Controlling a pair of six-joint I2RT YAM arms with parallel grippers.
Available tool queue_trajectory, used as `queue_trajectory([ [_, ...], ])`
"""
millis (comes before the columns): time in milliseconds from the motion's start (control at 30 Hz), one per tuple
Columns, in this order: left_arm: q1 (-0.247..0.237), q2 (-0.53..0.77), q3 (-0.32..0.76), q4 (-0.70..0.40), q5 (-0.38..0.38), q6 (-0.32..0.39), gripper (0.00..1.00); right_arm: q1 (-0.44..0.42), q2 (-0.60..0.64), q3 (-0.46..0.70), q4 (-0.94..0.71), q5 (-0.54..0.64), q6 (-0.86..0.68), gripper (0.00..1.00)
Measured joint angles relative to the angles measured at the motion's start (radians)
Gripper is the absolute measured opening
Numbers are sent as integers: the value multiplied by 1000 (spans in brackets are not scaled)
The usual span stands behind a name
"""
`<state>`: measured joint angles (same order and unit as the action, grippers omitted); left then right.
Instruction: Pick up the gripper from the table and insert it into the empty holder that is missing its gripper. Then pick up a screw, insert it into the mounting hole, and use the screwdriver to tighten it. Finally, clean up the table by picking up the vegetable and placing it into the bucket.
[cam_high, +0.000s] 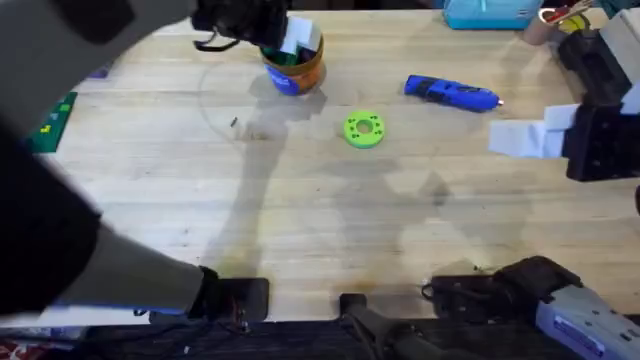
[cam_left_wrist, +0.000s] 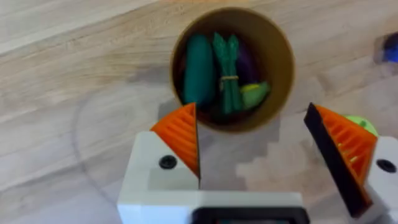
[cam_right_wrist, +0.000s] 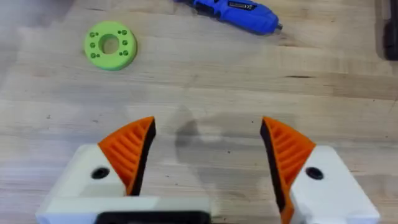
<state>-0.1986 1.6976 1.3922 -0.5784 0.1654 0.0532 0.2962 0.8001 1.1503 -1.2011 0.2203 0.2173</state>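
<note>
My left gripper (cam_high: 296, 42) hangs open right above the orange-brown bucket (cam_high: 294, 72) at the table's far middle. In the left wrist view its orange pads (cam_left_wrist: 181, 138) stand wide apart just short of the bucket's rim (cam_left_wrist: 285, 56). The slim green vegetable (cam_left_wrist: 227, 73) lies inside the bucket among other toy vegetables, free of the fingers. The blue screwdriver (cam_high: 452, 93) lies on the table to the bucket's right. My right gripper (cam_right_wrist: 208, 149) is open over bare wood, the screwdriver (cam_right_wrist: 233, 14) well ahead of it. This black and white gripper hangs at the right edge.
A round light-green disc (cam_high: 364, 129) with a hole lies mid-table, also in the right wrist view as the disc (cam_right_wrist: 110, 45). A tiny dark item (cam_high: 234, 122) lies left of it. A teal box (cam_high: 490, 12) sits at the back. My right arm (cam_high: 530, 288) rises from its base at the front right.
</note>
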Motion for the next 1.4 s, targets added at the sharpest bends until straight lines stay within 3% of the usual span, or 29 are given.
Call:
queue_trajectory([
  [300, 0, -267, 6, -353, -46, 0, 986, 0, 0, 0, 0, 0, 0, 992],
  [400, 0, -330, 7, -497, -59, 1, 986, 0, 0, 0, 0, 0, 0, 992],
  [533, 0, -374, -7, -599, -65, 0, 986, 0, 0, 0, 0, 1, 0, 992],
  [800, 0, -397, -202, -551, -66, -9, 988, 0, 0, 0, 0, 1, 0, 992],
  [1400, 0, -396, -206, -548, -66, -9, 988, 0, 0, 0, 0, 1, 0, 992],
])
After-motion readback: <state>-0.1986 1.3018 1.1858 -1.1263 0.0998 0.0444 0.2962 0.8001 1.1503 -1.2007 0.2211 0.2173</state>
